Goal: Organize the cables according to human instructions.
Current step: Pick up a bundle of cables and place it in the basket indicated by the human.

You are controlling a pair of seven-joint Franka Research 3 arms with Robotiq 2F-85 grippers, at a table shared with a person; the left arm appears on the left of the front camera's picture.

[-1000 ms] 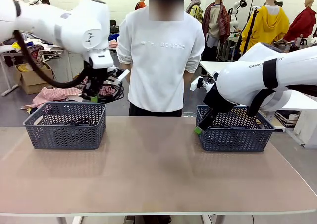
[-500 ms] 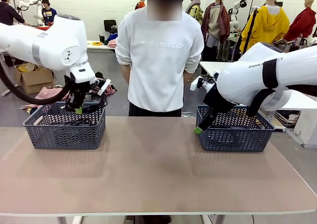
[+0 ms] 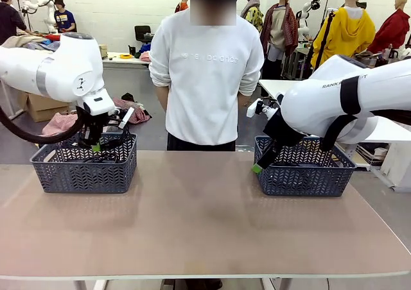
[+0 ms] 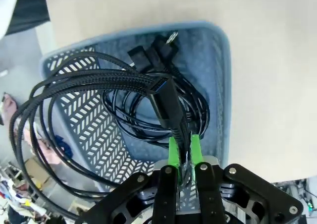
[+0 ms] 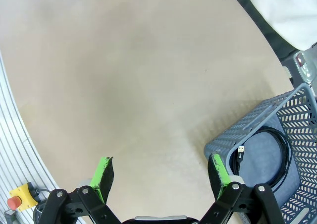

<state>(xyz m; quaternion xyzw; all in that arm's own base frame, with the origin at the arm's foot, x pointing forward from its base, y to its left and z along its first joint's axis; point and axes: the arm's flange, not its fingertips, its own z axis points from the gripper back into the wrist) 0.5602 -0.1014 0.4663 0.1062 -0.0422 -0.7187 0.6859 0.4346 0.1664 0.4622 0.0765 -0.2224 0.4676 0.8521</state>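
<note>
Left gripper [image 4: 180, 145] pinches a braided black cable [image 4: 99, 80] over the left basket [image 3: 83, 165] at nine o'clock on the tabletop [image 3: 199, 226], another coiled cable [image 4: 163, 115] lying inside; right gripper [image 5: 158, 172] gapes empty beside the right basket [image 3: 302, 171] holding a cable [image 5: 275, 149] at three o'clock.

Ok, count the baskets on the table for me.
2. One basket sits at the robot's left end of the table, under the left hand; the other basket sits at the right end.
</note>
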